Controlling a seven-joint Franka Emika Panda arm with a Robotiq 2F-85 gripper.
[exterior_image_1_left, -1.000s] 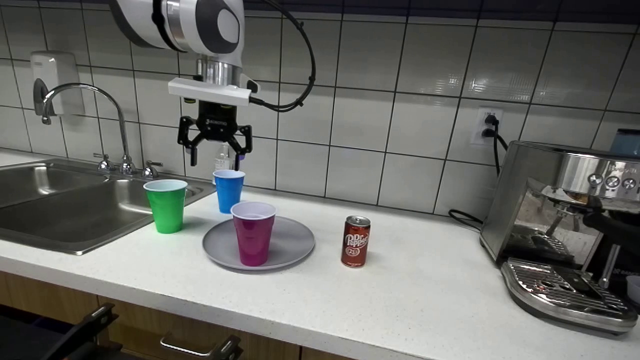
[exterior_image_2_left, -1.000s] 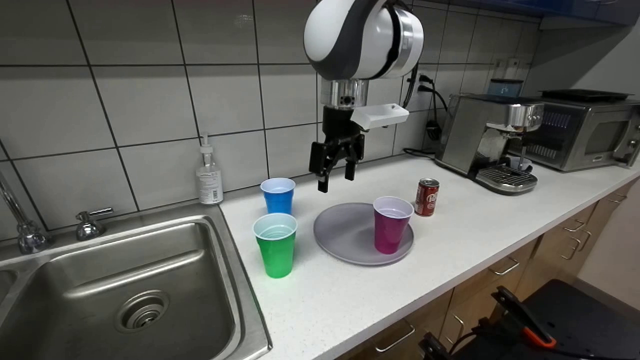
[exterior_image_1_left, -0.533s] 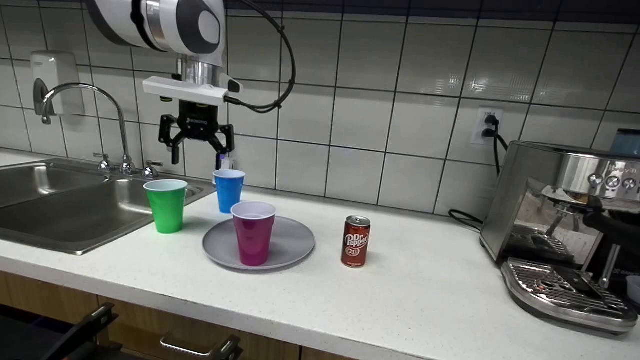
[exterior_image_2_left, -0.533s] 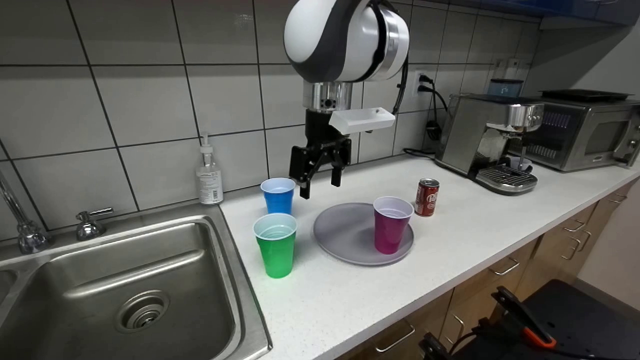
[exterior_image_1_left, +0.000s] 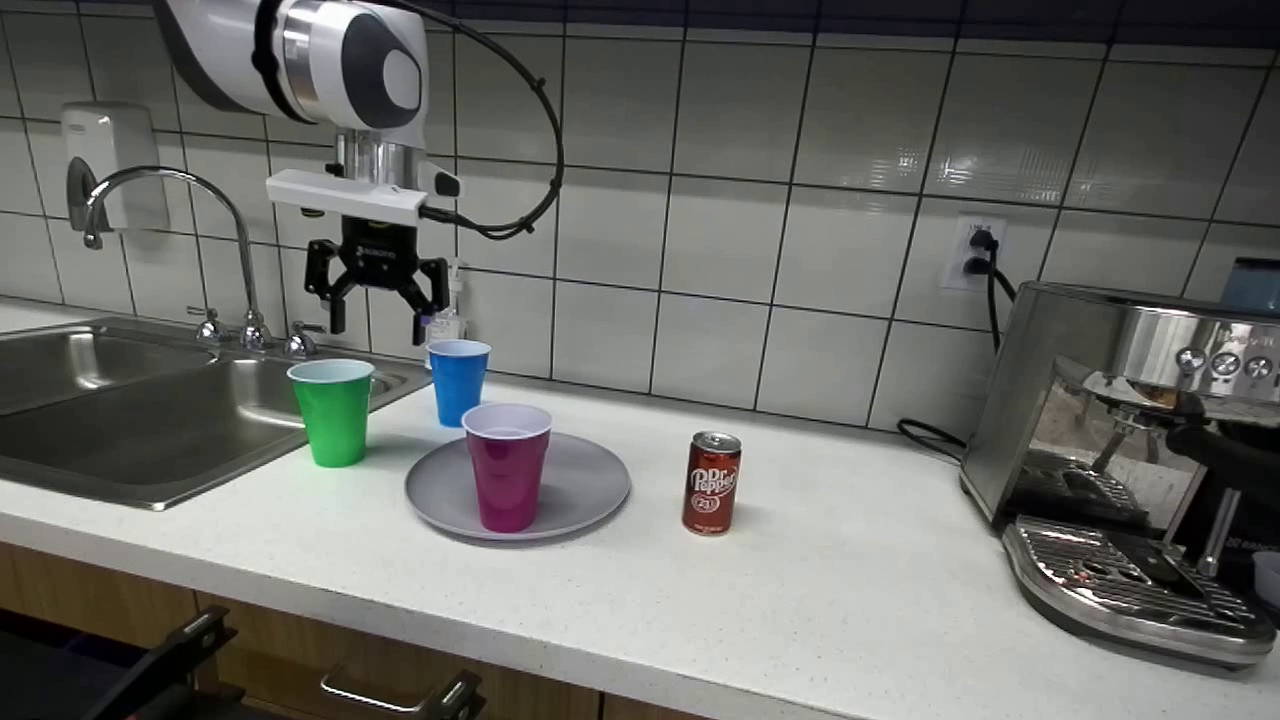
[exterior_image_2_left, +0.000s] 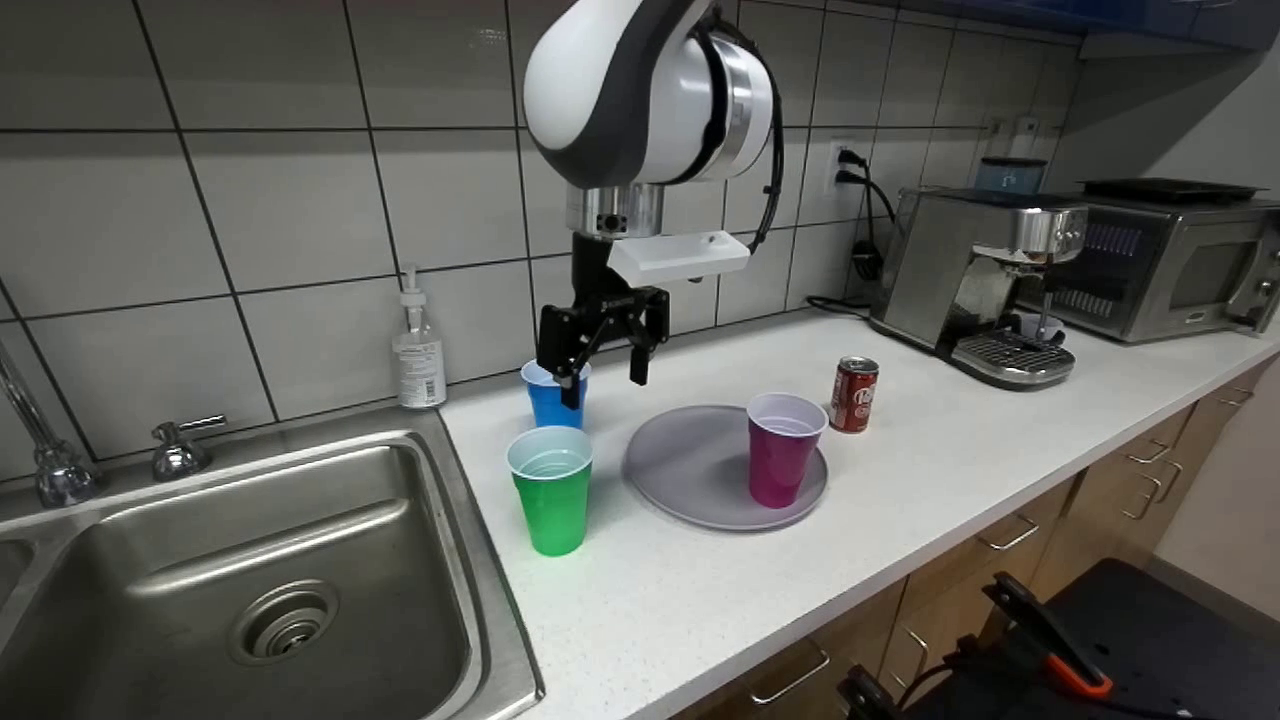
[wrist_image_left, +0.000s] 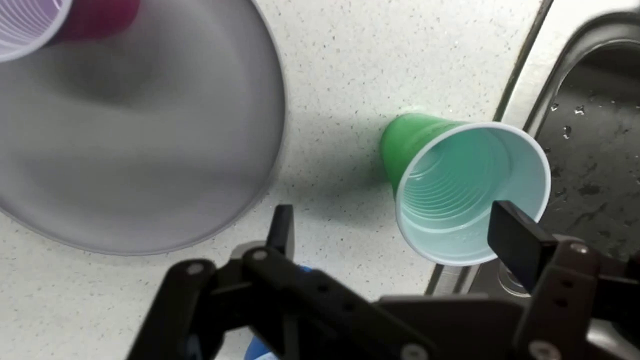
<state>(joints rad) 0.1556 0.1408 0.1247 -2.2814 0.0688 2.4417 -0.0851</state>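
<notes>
1. Closest in, the end effector hangs above the bench with its fingers spread wide; it has hold of nothing and, as far as I can see from here, touches nothing
2. Right by it, the green cup and the blue cup stand upright on that bench, near but apart; in the wrist view a fingertip crosses the green cup's rim, though I cannot tell the height between them
3. To work well among these cups, I'd centre a rim between the fingers before any lowering, with the wrist straight down, and mind the neighbouring cup; light plastic would probably dent or tip at a knock, so slow and gentle seems best
4. A step farther out, a gray plate bears the purple cup, upright and off-centre; the sink begins near the green cup, and a pump bottle stands by the tiled wall
5. Beyond the plate, the red soda can stands upright, well apart from the end effector
6. Farthest off, a coffee machine sits on the bench, with a boxy metal appliance just past it in an exterior view
</notes>
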